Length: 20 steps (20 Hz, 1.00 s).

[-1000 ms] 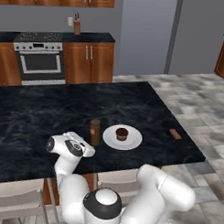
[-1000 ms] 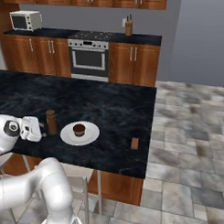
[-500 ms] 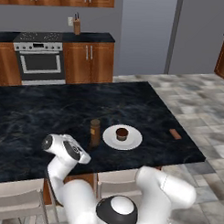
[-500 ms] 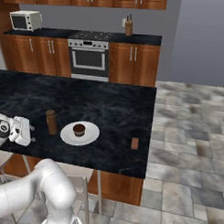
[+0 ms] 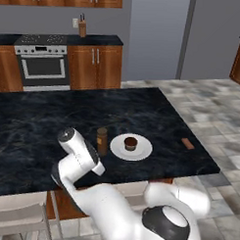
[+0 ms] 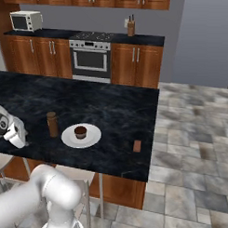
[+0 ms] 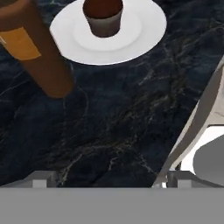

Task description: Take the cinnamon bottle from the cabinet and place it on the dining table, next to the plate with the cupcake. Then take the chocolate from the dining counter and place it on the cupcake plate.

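Already the slim dark brown cinnamon bottle (image 5: 102, 141) with its tan-orange label stands upright on the black marble dining table (image 5: 38, 124), just left of the round white plate (image 5: 142, 150) holding the dark-topped cupcake (image 5: 131, 143), likely set there so the first half of the task is met. The two-finger gripper (image 7: 109, 177) hovers near the table's near edge, jaws spread wide and empty. Well to the right, the small flat reddish-brown chocolate bar (image 5: 188, 143) lies near the table's right edge, untouched.
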{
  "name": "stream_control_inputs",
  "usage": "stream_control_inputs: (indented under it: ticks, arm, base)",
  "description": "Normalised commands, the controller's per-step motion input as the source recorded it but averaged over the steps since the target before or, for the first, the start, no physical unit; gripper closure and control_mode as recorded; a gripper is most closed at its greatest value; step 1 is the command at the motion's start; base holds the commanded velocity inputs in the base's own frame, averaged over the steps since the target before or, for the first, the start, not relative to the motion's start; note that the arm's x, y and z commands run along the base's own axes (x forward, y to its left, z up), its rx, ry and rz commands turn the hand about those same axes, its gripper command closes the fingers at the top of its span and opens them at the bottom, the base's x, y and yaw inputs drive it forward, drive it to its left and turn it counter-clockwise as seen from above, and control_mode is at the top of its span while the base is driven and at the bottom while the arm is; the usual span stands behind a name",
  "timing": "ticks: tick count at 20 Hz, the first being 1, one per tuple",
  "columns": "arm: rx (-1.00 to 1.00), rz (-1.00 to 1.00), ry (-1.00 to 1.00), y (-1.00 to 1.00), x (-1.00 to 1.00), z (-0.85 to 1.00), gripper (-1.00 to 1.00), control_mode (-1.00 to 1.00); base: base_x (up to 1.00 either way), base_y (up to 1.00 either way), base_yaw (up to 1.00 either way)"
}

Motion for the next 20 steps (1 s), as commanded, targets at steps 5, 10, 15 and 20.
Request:
stream_control_inputs:
  ticks: [5, 10, 15, 20]
  arm:
    - [0.17, 0.12, 0.17, -0.27, -0.72, 0.35, -1.0, -1.0]
    - [0.15, 0.1, 0.18, -0.34, -0.59, 0.33, -1.0, -1.0]
    - [0.09, 0.05, 0.03, -0.47, -0.38, 0.31, -1.0, -1.0]
    - [0.02, 0.05, 0.0, -0.51, -0.31, 0.36, -1.0, -1.0]
  base:
    - [0.0, 0.0, 0.0]
    - [0.0, 0.0, 0.0]
    - [0.0, 0.0, 0.0]
    - [0.0, 0.0, 0.0]
